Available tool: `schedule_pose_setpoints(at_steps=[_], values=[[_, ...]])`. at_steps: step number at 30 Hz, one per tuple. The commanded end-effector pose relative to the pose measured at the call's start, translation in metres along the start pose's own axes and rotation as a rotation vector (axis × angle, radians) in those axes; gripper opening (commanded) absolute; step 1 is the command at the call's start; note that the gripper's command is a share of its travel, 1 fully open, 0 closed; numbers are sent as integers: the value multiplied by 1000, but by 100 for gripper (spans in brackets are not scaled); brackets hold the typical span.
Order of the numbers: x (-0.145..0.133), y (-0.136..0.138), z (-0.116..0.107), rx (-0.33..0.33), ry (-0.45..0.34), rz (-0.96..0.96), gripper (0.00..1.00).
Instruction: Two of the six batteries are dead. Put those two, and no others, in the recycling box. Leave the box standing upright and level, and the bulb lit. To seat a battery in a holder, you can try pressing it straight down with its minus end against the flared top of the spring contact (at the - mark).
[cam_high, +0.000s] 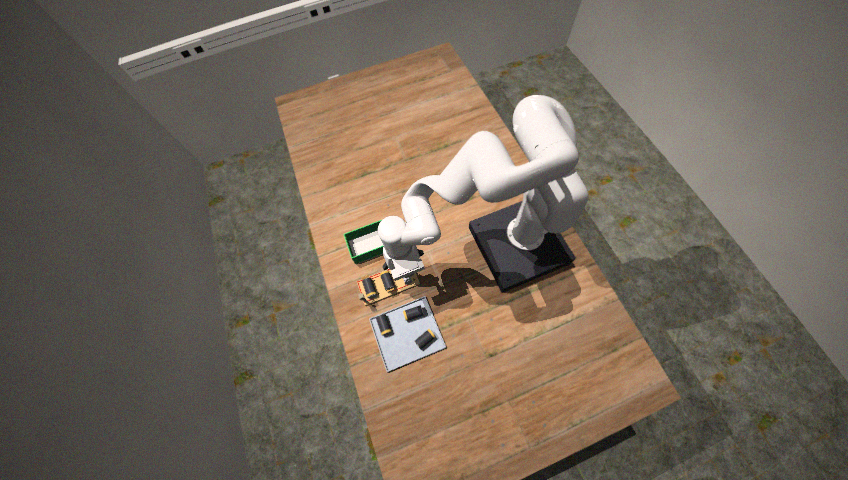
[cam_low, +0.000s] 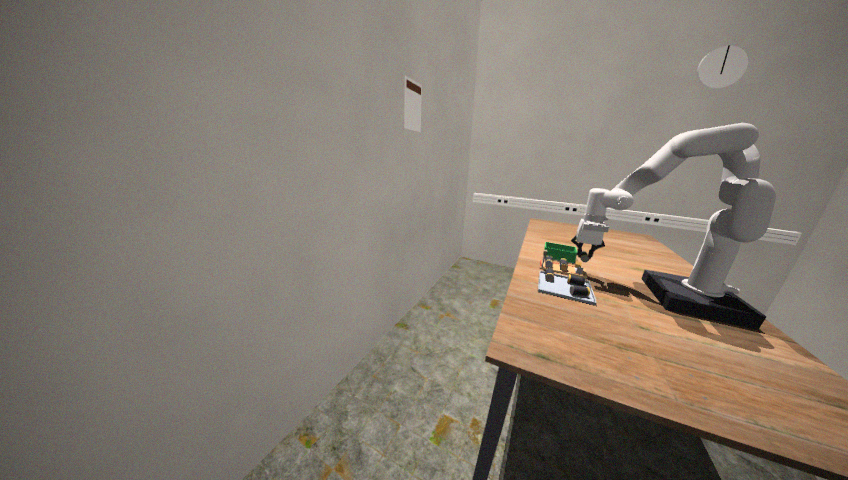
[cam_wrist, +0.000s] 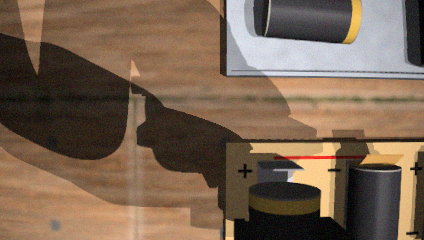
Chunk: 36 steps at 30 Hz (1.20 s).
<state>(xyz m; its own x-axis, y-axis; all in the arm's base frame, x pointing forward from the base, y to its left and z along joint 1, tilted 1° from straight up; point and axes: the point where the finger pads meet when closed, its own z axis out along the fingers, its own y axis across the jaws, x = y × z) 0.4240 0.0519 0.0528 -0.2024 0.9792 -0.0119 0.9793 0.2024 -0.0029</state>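
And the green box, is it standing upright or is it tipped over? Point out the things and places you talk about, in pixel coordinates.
Upright: the green box (cam_high: 364, 259) (cam_low: 560, 254) sits flat, its opening facing up.

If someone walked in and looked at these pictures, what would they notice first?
Probably the big white arm, bending out from its black base over the wooden table. Next, maybe the bright green box near the table's edge. Between it and the gray tray, the gripper holds a battery above the holder.
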Motion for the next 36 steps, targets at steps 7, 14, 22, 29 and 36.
schedule_pose_setpoints(at_steps=[7, 14, 22, 29, 36], values=[[-1, 8, 8, -16, -1, 0, 28], [-1, 9, 8, -16, -1, 0, 28], [-1, 10, 8, -16, -1, 0, 28], [-1, 10, 8, -16, -1, 0, 28], [-1, 10, 21, -16, -1, 0, 28]])
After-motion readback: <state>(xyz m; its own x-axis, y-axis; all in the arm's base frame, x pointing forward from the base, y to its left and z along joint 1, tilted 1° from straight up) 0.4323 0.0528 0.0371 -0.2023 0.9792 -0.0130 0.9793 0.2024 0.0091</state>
